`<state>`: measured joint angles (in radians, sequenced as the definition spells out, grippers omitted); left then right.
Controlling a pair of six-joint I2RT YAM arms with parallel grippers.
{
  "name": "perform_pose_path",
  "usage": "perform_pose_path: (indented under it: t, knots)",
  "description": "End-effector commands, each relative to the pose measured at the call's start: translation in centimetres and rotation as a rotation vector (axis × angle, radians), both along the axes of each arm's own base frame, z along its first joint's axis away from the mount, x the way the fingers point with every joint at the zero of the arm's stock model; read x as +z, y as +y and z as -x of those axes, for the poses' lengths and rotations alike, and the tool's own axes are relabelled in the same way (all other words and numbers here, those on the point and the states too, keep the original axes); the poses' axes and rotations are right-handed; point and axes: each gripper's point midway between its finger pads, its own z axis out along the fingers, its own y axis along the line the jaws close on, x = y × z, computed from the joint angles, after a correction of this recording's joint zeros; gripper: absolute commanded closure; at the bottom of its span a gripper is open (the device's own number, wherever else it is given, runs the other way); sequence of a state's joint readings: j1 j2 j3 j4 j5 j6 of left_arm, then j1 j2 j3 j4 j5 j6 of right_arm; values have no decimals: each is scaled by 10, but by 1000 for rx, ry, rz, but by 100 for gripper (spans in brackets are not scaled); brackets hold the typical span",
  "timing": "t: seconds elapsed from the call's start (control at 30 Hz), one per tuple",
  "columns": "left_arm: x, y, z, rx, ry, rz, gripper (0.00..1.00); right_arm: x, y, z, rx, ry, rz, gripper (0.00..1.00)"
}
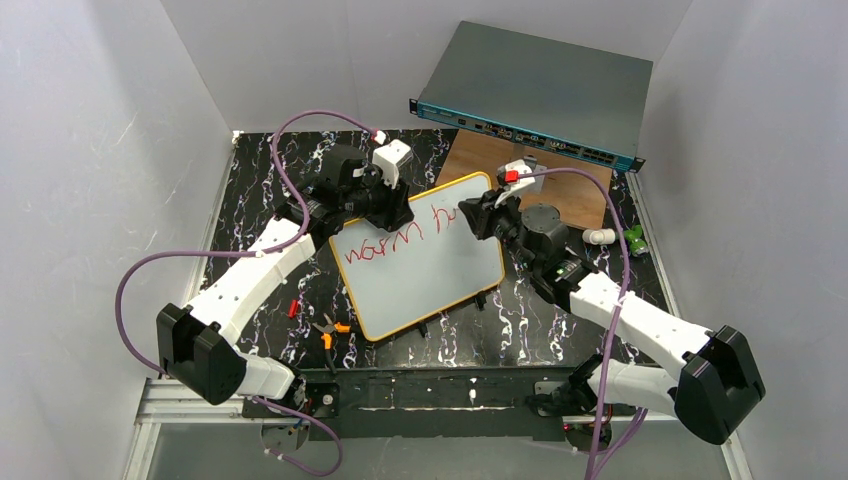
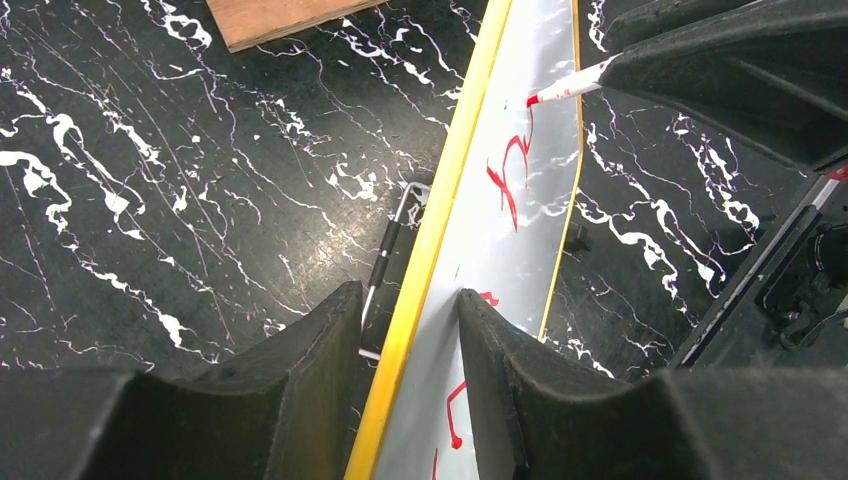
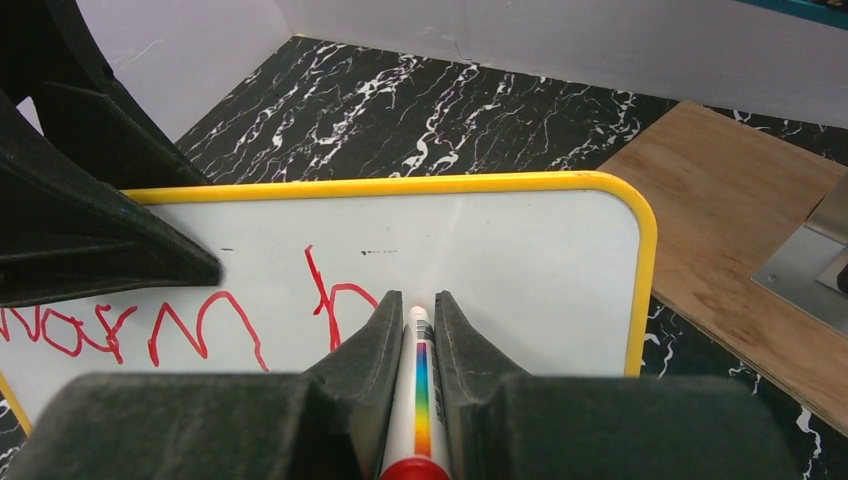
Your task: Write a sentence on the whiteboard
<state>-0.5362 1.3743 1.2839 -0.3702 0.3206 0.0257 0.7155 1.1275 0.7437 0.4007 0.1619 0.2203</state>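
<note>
Over on the left, the left gripper (image 2: 410, 300) is pinching the yellow-rimmed edge of the flat white rectangular whiteboard (image 1: 425, 285), steadying it on the black marbled table (image 1: 250, 200). The red handwritten sentence (image 1: 385, 245) trails left of the pen tip. "warm" is down and the next word is barely begun, so I'd say most is left. The right gripper (image 3: 418, 305) is squeezed onto a white rainbow-striped marker (image 3: 420, 370), tip at the board. Beyond the marker, the flat grey box (image 1: 540, 90) with a teal front is closed, contents hidden.

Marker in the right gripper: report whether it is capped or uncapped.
Uncapped: the marker shows a bare red tip at the whiteboard, right above the red lettering.
</note>
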Motion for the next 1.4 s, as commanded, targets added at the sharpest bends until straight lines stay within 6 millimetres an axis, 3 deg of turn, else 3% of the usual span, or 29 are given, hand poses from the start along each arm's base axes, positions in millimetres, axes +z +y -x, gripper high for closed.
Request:
perform_pose_path:
  t: [0.0, 0.43, 0.7, 0.9, 1.13, 1.37]
  knots:
    - [35, -7, -8, -18, -97, 58, 100, 22, 9, -2, 31, -43, -46, 99]
    - [37, -8, -9, -16, -102, 61, 100, -4, 12, 10, 57, 13, -17, 99]
    - [37, -7, -9, -15, -103, 59, 100, -23, -1, 9, 0, 47, 23, 99]
    - [37, -8, -9, -16, -102, 63, 100, -25, -11, 5, -51, 41, 49, 99]
    - [37, -8, -8, -16, -103, 64, 100, -7, -18, 6, -68, -6, 56, 99]
    - [37, -7, -8, -13, -106, 59, 100, 47, -5, 32, 78, -93, -61, 99]
